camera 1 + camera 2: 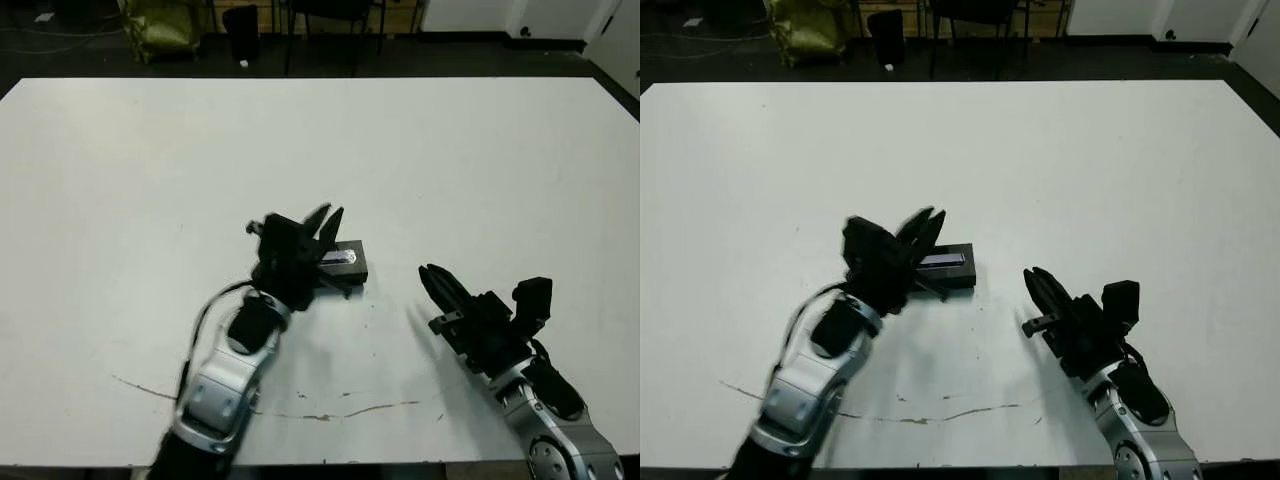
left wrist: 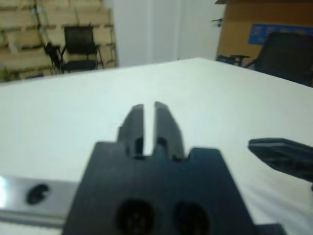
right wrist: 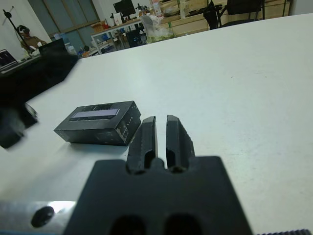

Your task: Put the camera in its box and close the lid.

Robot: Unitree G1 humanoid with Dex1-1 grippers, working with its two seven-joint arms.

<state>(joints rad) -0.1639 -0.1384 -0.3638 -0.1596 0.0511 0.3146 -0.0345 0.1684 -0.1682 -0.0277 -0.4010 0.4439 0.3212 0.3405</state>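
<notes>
A white table (image 1: 480,150) is seen bare but for one small black package near its middle, flanked by two raised arms. The left gripper (image 1: 327,220) is held just above and beside the package, its two fingers drawn close with only a narrow slit between them and nothing gripped. The right gripper (image 1: 437,280) hangs well apart from the package on the other side, its fingers likewise nearly together and empty, as the right wrist view makes plain.

The box (image 3: 95,133) is shown closed: the lid (image 3: 102,111), marked by its pale stripe, is seated squarely on top, with edges that appear flush. The camera is not seen anywhere on the table and is judged to be shut inside, though that cannot be confirmed from outside.

The task is judged to be all but complete, so the remaining risks lie in the withdrawal. The box could be nudged or slid if the left gripper were swept sideways rather than lifted, since its body overhangs the near end of the package. A lid only loosely seated could be knocked askew by such a brush. Whether it has been pressed fully home cannot be told from these views, and a light package would not resist a stray touch.
</notes>
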